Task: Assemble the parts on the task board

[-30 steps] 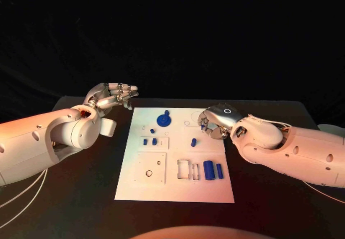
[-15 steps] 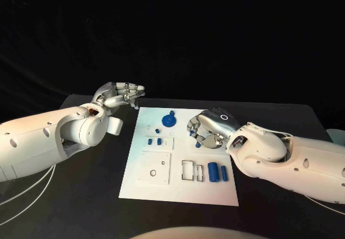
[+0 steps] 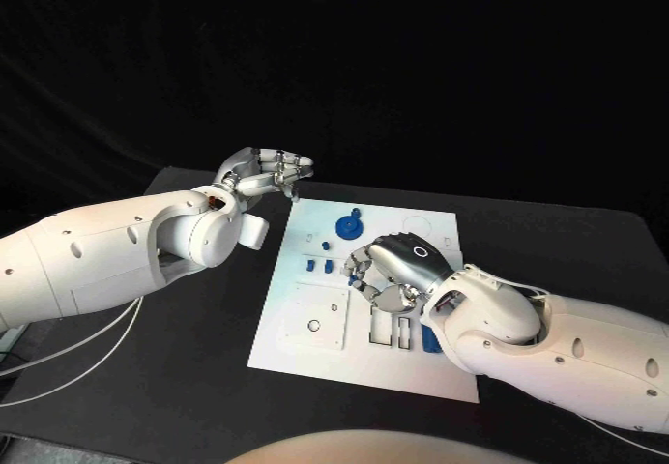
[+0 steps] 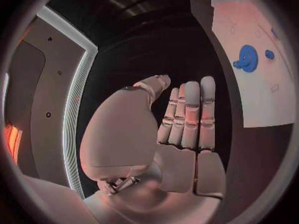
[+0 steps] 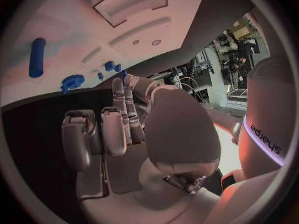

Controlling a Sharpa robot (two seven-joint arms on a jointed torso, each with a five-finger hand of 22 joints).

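The white task board (image 3: pixel 314 343) lies mid-table. A blue gear (image 3: pixel 349 227) stands near its far edge, and two small blue pegs (image 3: pixel 318 264) sit just below it. My right hand (image 3: pixel 394 271) hovers over the board's middle with its fingers bent down; a small blue part (image 3: pixel 359 281) peeks out at its fingertips. In the right wrist view the right hand (image 5: pixel 124 124) holds the small blue part, its long fingers reaching toward the pegs (image 5: pixel 109 64). My left hand (image 3: pixel 265 172) hangs beyond the board's far left corner, holding nothing; its fingers (image 4: pixel 187 114) lie straight, side by side.
A blue cylinder (image 3: pixel 428 338) lies by the board's near right cut-outs, half hidden by my right forearm; it is out of sight in the right wrist view (image 5: pixel 37 57). A raised white block with a hole (image 3: pixel 318 324) sits at near left. Black table (image 3: pixel 167 367) surrounds the board.
My right hand has moved from the board's right edge to over its middle, carrying the small blue part. The left hand stays at the far left corner. The camera has shifted.
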